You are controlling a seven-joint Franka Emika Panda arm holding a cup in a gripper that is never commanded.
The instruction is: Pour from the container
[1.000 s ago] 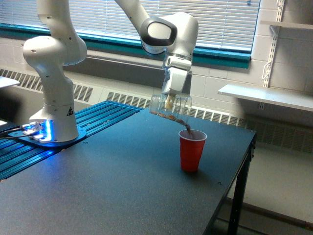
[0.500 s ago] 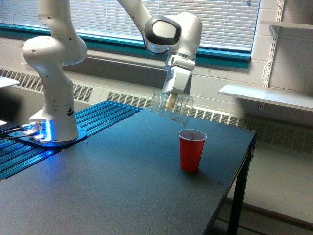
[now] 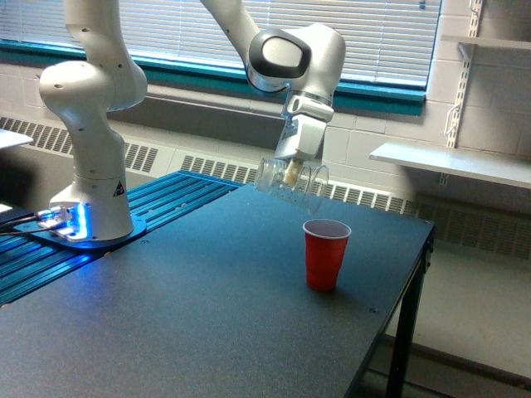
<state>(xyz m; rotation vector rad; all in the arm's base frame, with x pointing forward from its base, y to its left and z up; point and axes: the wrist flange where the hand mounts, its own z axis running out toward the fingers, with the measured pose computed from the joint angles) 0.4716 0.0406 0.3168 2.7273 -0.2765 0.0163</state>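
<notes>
My gripper (image 3: 291,174) is shut on the container (image 3: 290,182), a clear plastic cup held on its side above the table, its mouth tipped down toward the exterior view's right. No brown bits show inside it now and nothing falls from it. A red plastic cup (image 3: 325,254) stands upright on the dark table, below and a little to the right of the container's mouth. The container hides the fingertips.
The dark table (image 3: 191,315) ends at an edge on the exterior view's right, close to the red cup. The arm's white base (image 3: 90,199) stands at the left on a blue ribbed surface. A wall shelf (image 3: 452,162) hangs at the far right.
A second ago brown granules streamed from the container into the red cup. The stream has stopped, the container looks empty, and the gripper has risen slightly.
</notes>
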